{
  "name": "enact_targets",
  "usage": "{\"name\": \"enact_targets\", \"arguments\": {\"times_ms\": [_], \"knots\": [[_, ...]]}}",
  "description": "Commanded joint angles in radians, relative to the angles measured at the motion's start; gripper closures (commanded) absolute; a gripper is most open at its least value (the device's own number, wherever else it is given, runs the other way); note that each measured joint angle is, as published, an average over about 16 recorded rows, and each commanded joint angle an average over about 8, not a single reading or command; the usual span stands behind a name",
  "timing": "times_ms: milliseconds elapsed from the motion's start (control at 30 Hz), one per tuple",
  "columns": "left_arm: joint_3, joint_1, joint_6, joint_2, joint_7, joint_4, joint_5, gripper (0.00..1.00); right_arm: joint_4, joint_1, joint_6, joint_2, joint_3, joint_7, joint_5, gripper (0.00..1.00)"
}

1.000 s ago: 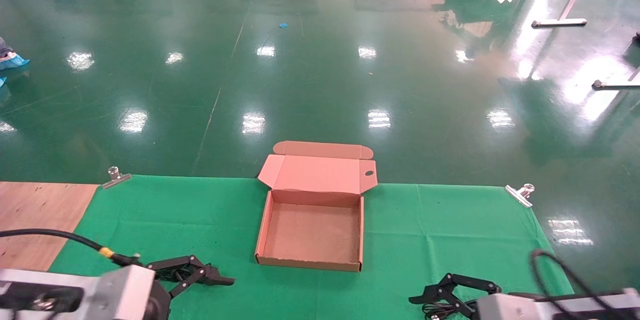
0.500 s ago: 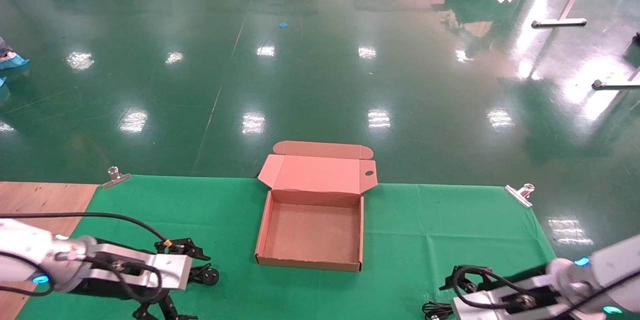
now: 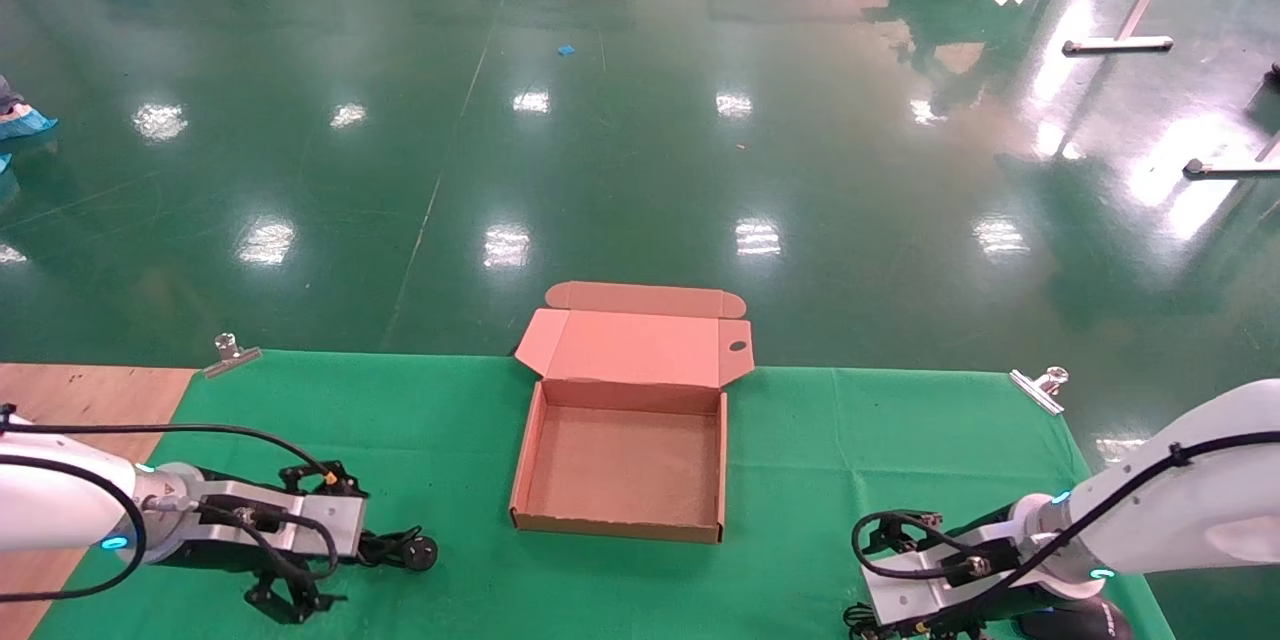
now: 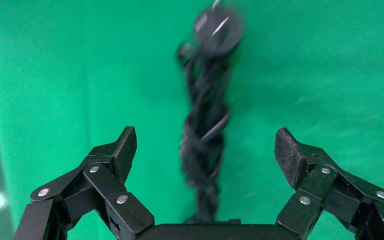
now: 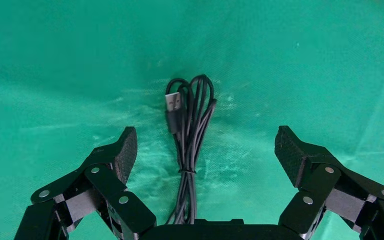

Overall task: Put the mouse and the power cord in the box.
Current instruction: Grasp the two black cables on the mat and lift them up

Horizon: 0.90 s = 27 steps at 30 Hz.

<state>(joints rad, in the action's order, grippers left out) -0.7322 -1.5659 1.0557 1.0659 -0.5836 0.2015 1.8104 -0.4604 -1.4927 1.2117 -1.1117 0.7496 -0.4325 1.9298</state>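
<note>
The brown box [image 3: 528,480] stands open at the middle of the green cloth, lid flap tipped back, nothing inside. The power cord [image 4: 205,135] lies bundled on the cloth, its round plug [image 3: 421,552] pointing toward the box. My left gripper [image 4: 205,150] hangs open right over it, one finger on each side, not touching. At the front right lies the black mouse [image 3: 1075,620]. Its thin tied cable [image 5: 189,125] with a USB plug stretches between the open fingers of my right gripper [image 5: 205,150], which hovers above it [image 3: 900,585].
The green cloth [image 3: 850,460] is held by metal clips at the back left [image 3: 232,355] and back right [image 3: 1040,388]. Bare wooden tabletop [image 3: 80,400] shows at the left. Beyond the table's far edge lies shiny green floor.
Both arms have swung from near the camera down to the cloth. The left gripper now straddles the power cord and the right straddles the mouse cable, both spread wide.
</note>
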Motion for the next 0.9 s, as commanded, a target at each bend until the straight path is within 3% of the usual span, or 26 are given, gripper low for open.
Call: {"name": "enact_targets", "arguments": {"times_ms": [33, 267, 700, 733, 800, 900], "knots": [[0.0, -0.003, -0.057, 0.012, -0.017, -0.043, 0.006, 0.0, 0.072, -0.01, -0.026, -0.028, 0.004, -0.041, 0.006, 0.0], [0.006, -0.01, -0.145, 0.03, -0.053, -0.103, 0.004, 0.0, 0.224, -0.034, -0.065, -0.069, -0.006, -0.136, -0.012, 0.0], [0.023, -0.019, -0.068, 0.028, -0.113, -0.156, -0.025, 0.0, 0.363, -0.07, -0.083, -0.087, -0.026, -0.24, -0.043, 0.0], [0.023, -0.019, -0.067, 0.028, -0.116, -0.159, -0.025, 0.03, 0.37, -0.072, -0.085, -0.088, -0.027, -0.245, -0.043, 0.0], [0.024, -0.02, -0.069, 0.028, -0.119, -0.165, -0.026, 0.24, 0.38, -0.075, -0.089, -0.09, -0.028, -0.254, -0.044, 0.02], [0.025, -0.023, -0.077, 0.031, -0.122, -0.171, -0.027, 0.62, 0.395, -0.08, -0.093, -0.093, -0.029, -0.264, -0.047, 0.36]]}}
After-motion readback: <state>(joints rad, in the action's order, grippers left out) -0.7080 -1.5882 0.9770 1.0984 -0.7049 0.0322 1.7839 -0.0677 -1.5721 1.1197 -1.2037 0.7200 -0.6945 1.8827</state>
